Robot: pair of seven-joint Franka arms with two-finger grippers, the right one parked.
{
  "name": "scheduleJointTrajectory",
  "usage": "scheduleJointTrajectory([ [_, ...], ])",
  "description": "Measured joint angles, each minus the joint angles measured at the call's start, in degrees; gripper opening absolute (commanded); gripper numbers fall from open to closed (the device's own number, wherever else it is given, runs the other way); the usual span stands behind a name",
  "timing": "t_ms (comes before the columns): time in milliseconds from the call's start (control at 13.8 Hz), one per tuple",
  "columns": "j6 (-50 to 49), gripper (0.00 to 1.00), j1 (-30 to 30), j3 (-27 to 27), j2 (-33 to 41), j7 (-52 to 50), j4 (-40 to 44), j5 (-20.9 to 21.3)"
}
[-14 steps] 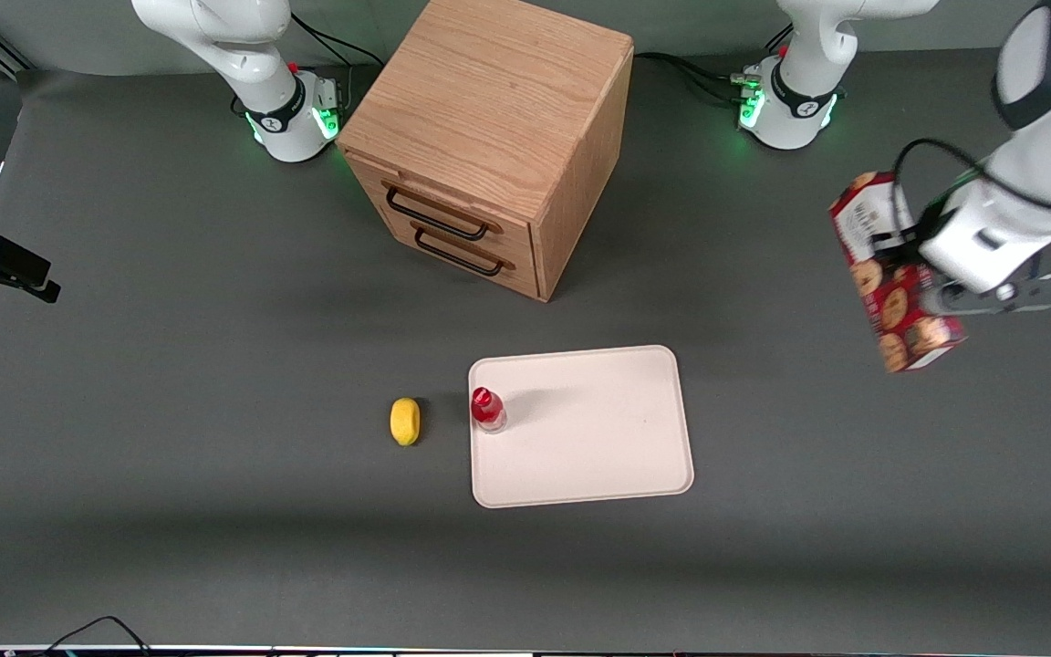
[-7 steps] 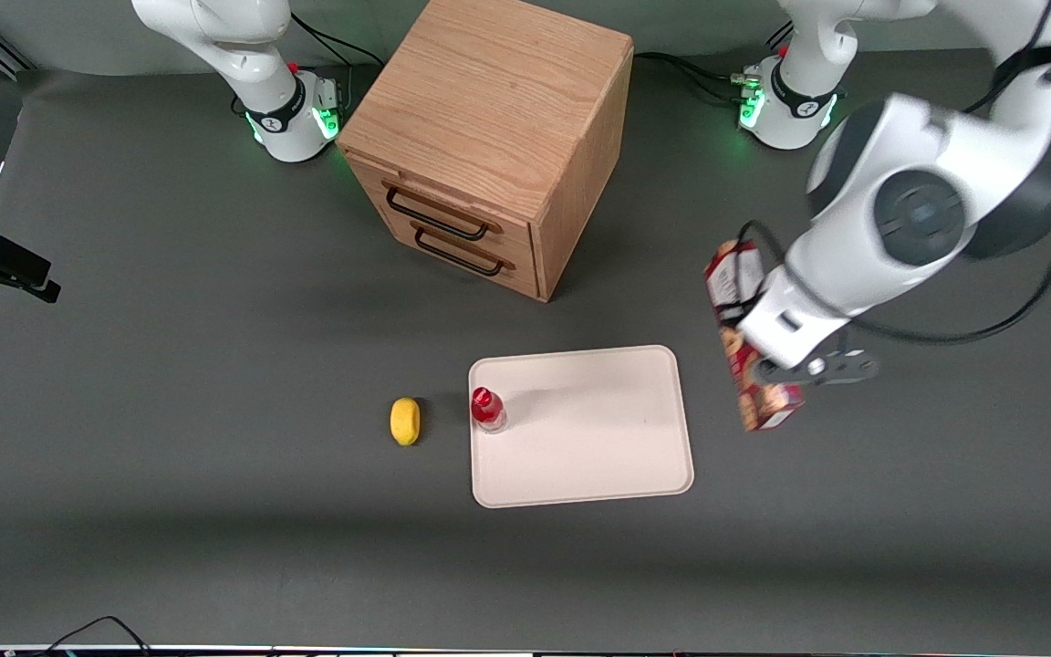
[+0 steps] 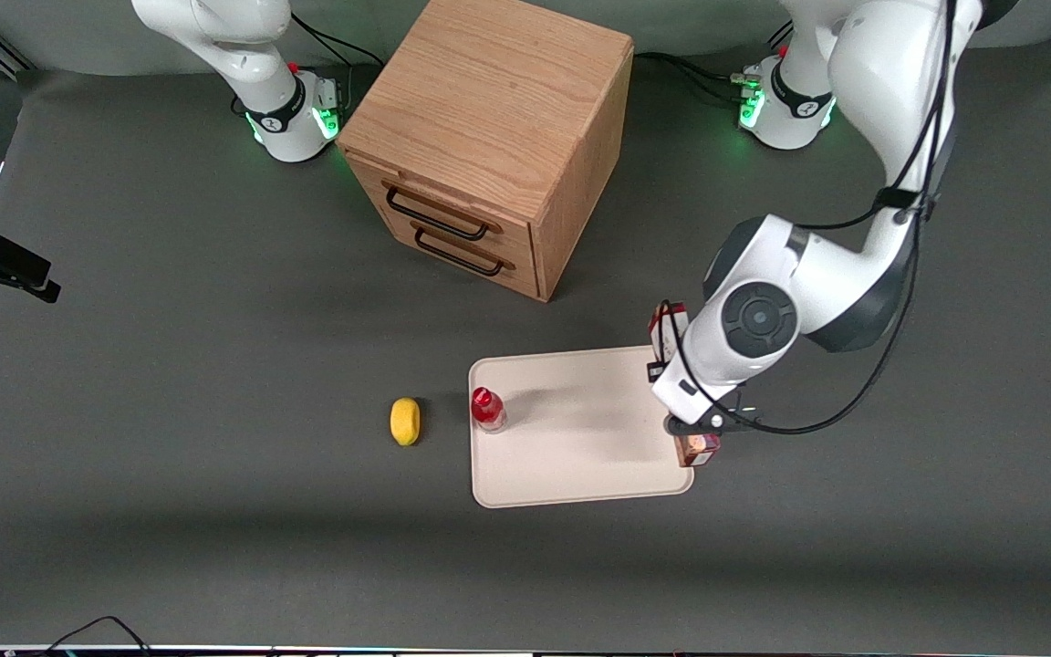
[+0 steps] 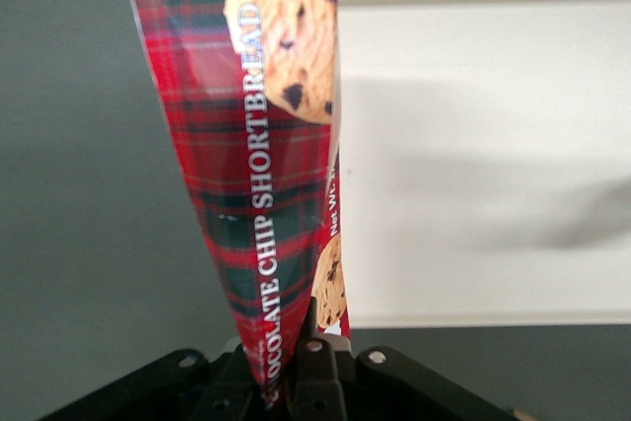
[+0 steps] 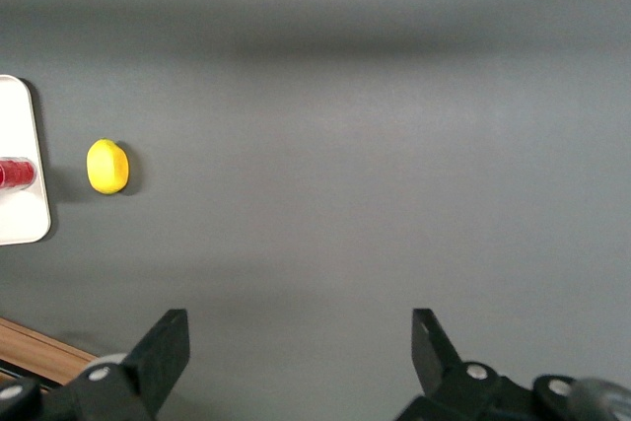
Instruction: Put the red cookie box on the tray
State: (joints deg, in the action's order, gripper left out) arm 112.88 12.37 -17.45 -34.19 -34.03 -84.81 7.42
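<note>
The black claw grips the middle of the long, red-plaid cookie box printed with chocolate-chip cookies. The box hangs over the edge of the pale cream rectangular tray, partly above the grey bench.

this looks like a robot lab. two white robot arm bases with green lights sit bolted on a plain grey counter, black cables run around, and a wooden drawer box stands alone.
</note>
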Motion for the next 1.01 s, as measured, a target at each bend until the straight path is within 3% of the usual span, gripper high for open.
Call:
scheduleJointTrajectory([
  [795, 9.6, 0.0, 0.4, 0.0, -10.8, -0.5, 1.3, 3.8],
  [867, 9.6, 0.14, 0.4, 0.0, -11.0, -0.5, 1.5, 4.1],
  [940, 9.6, 0.75, 0.4, 0.0, -11.0, -0.5, 1.5, 4.5],
  [1012, 9.7, 1.0, 0.4, 0.0, -11.0, -0.5, 1.5, 5.1],
])
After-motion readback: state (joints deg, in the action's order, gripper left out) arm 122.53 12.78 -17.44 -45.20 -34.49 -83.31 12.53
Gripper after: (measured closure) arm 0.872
